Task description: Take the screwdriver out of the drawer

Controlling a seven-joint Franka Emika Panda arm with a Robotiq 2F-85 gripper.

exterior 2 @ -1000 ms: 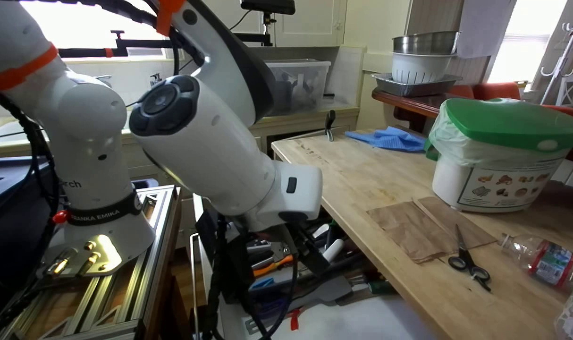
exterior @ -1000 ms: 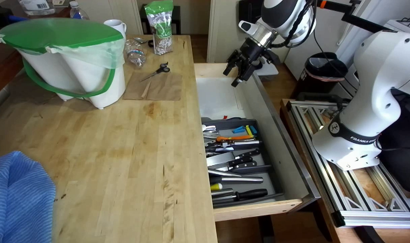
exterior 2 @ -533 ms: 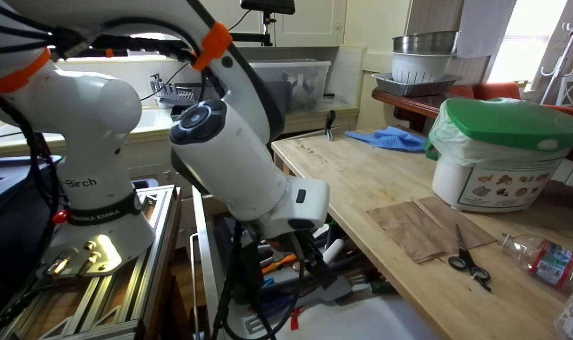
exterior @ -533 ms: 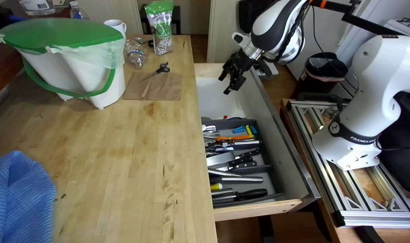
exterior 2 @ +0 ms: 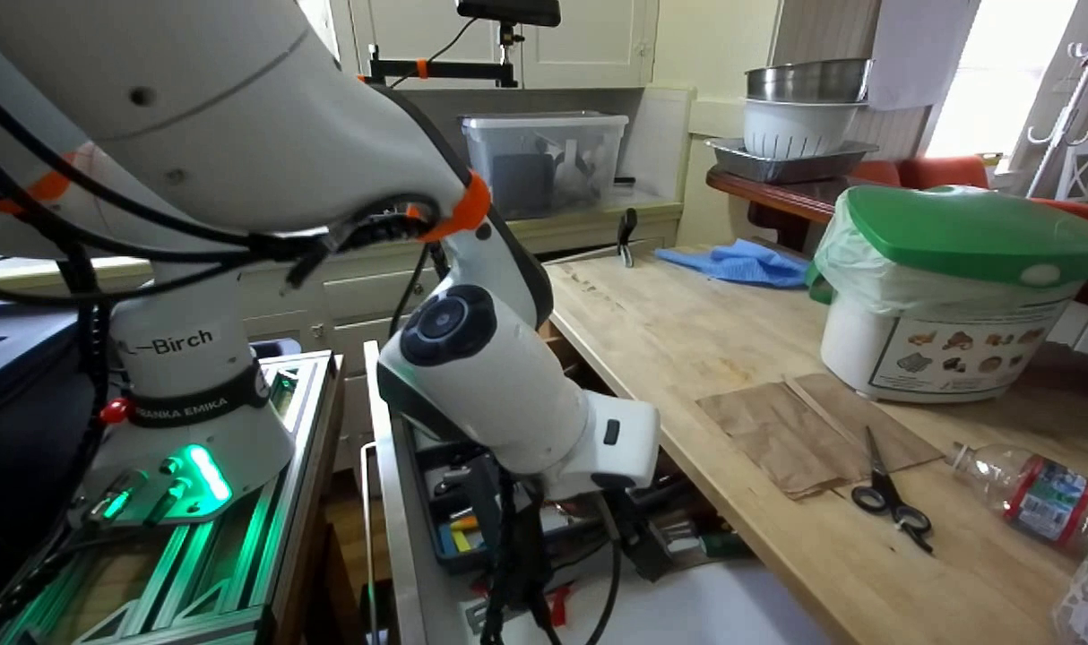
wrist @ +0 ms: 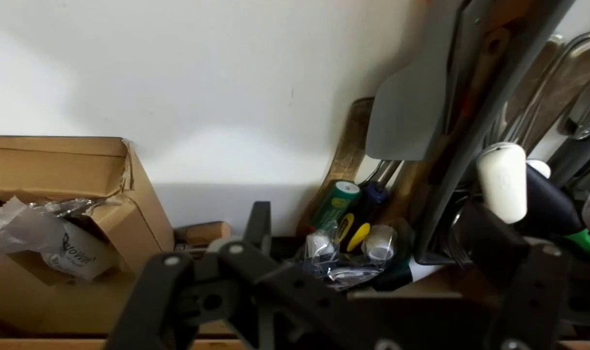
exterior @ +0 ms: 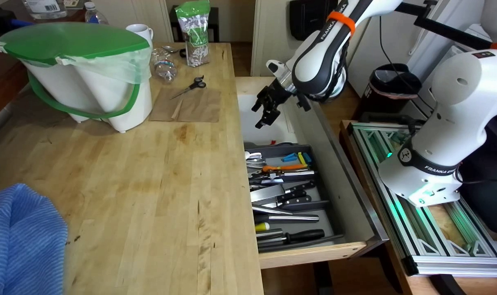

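The screwdriver (wrist: 358, 236) shows in the wrist view, with a yellow-and-black handle, a blue collar and a thin shaft pointing away under a grey spatula. It lies in the drawer between a green cylinder (wrist: 337, 201) and a wooden handle, with clear plastic-wrapped items at its near end. I cannot make it out in either exterior view. The drawer (exterior: 334, 149) is pulled open; its side also shows in an exterior view (exterior 2: 390, 528). My gripper (exterior: 258, 116) is open and empty above the drawer's white far part. In the wrist view, the screwdriver appears between its fingers (wrist: 370, 226).
A grey tool tray (exterior: 328, 205) with knives and utensils fills the drawer's near part. The wooden worktop (exterior: 158, 184) overhangs one drawer side. A cardboard box (wrist: 151, 228) sits in the drawer. Scissors (exterior: 197, 83), a plastic bottle (exterior: 165, 67) and a green-lidded bin (exterior: 121, 94) stand on the worktop.
The gripper has moved mainly down, and also toward the worktop side. It stays open. The base light has turned from white to green.
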